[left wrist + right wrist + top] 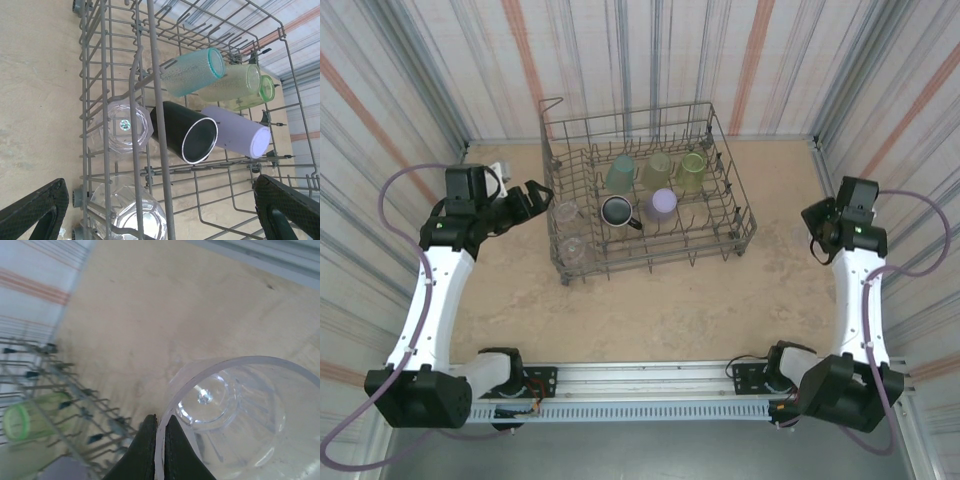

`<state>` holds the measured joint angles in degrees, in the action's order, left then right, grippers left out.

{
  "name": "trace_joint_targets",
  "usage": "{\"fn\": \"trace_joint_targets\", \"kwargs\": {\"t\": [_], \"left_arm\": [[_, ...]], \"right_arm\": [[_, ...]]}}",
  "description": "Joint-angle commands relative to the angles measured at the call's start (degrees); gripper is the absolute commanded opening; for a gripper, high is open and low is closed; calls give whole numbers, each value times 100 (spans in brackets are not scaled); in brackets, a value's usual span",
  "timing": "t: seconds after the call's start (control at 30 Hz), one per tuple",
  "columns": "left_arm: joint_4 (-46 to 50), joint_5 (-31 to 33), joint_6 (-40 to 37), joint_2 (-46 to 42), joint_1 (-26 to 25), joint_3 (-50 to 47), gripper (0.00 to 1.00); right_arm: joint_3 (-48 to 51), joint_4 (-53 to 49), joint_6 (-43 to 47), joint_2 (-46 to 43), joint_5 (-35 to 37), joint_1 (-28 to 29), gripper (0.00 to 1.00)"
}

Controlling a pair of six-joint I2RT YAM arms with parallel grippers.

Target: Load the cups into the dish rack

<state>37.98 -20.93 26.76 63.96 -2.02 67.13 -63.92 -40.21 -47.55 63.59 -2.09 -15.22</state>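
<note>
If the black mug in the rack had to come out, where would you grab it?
Probably by its rim wall, coming from above. The black mug has its mouth facing roughly up, so one finger can go inside and one outside. The left side of the rim looks best, because the purple cup crowds the right and the handle sticks out there.
</note>
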Motion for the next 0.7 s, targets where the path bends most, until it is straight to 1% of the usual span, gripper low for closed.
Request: {"fn": "trace_joint_targets", "kwargs": {"t": [0.0,0.17,0.3,0.37,0.47,0.57,0.67], "left_arm": [[172,67,-13,8,-31,131,99],[298,98,-40,-15,-35,255,99],[307,58,10,-33,-35,295,99],[307,28,-13,-15,-52,330,99],[371,32,-66,60,-120,460,99],[472,15,-91,177,-181,639,99],[525,1,-157,274,-277,814,99]], "right_arm": [[-642,102,69,243,-107,236,0],[-1182,299,135,619,-374,554,0],[-1414,504,204,768,-618,819,0],[-1444,766,245,793,-883,932,0],[-1479,1254,309,893,-1534,1066,0],[-1709,1461,321,1171,-2098,1226,0],[-1801,1838,274,1381,-2510,1469,0]]}}
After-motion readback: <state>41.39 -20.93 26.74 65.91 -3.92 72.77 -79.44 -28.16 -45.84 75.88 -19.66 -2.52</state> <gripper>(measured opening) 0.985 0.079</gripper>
